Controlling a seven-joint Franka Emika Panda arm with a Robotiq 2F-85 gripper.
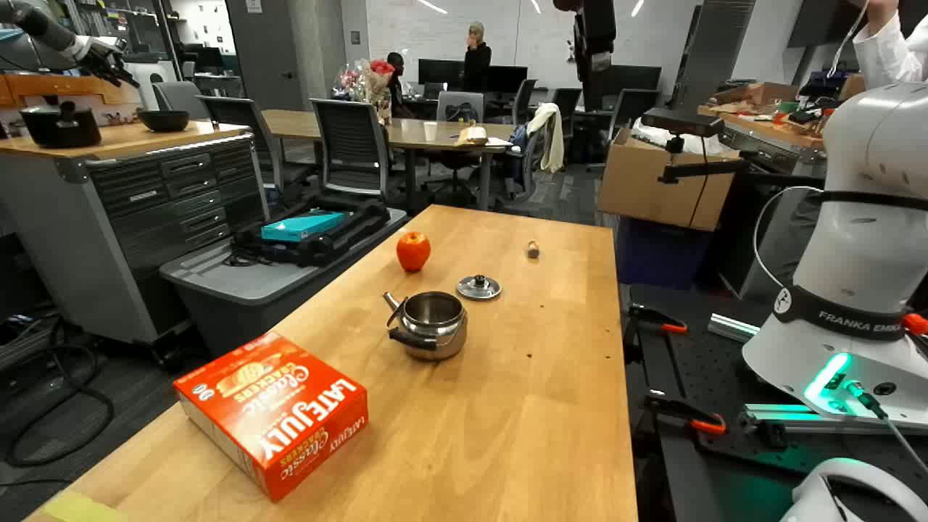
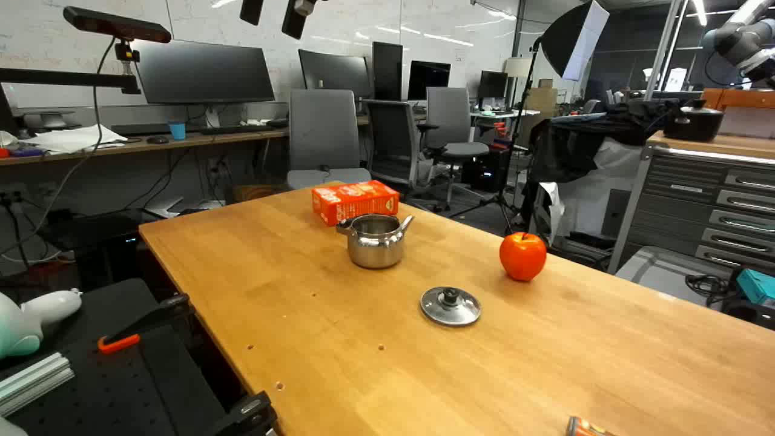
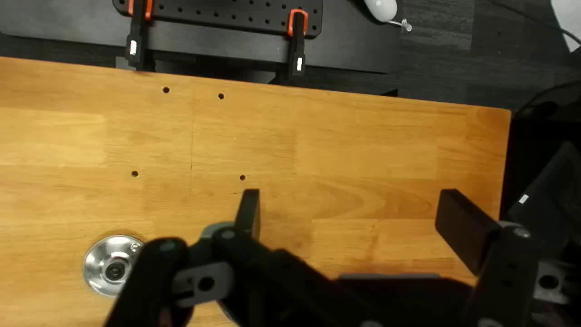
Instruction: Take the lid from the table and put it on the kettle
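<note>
Wrist view: gripper [image 3: 350,204] spread wide, holding nothing; lid [image 3: 97,269] flat on table [image 3: 345,141], knob [image 3: 115,271] up, presumably for easy pinching; in both exterior views, kettle [image 2: 376,249] upright nearby, uncovered, likely to receive it

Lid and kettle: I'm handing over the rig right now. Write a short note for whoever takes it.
Jaws: wide open, holding nothing, up above the table.
Lid: flat on the table, knob up, apart from the kettle; in the wrist view it shows lower left, partly hidden.
Kettle: upright on the table, top uncovered, handle down at its side.
Done: neither the pick nor the placing.
To do: grip the lid, probably best by its knob, lift it, set it on the kettle. I'd mind the apple near the lid.
</note>
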